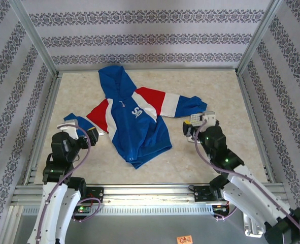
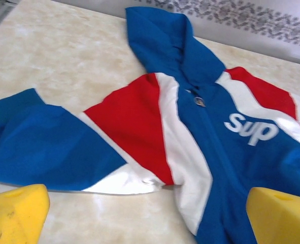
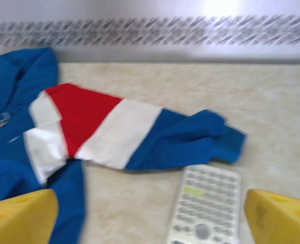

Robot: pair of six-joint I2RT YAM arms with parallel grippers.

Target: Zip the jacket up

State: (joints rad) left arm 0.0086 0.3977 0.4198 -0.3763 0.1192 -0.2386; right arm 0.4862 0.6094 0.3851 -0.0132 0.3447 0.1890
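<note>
Hood point(image 1: 114, 76) pointing away from my arm bases, the jacket point(image 1: 134, 122) is lying flat and front-up on the tabletop point(image 1: 226, 91), its two sleeves spreading out to either side. White "Sup" lettering point(image 2: 251, 128) is showing on the blue chest, with red and white panels running across the shoulders. A small zipper pull point(image 2: 199, 101) is sitting high on the front, just below the hood opening. I cannot tell whether the front is closed all the way down to the hem.

My left gripper point(image 1: 78, 133) is hovering just beside the blue cuff of the jacket sleeve on my left side. Its yellow fingers point(image 2: 18, 213) are standing wide apart, released and grasping nothing.

My right gripper point(image 1: 198, 128) is hanging near the cuff of the jacket sleeve on my right side, also released, its yellow fingers point(image 3: 276, 216) spread wide with nothing clamped between them. A white calculator point(image 3: 205, 206) is lying on the tabletop just beside that cuff, on the side of the jacket sleeve nearer to me.
</note>
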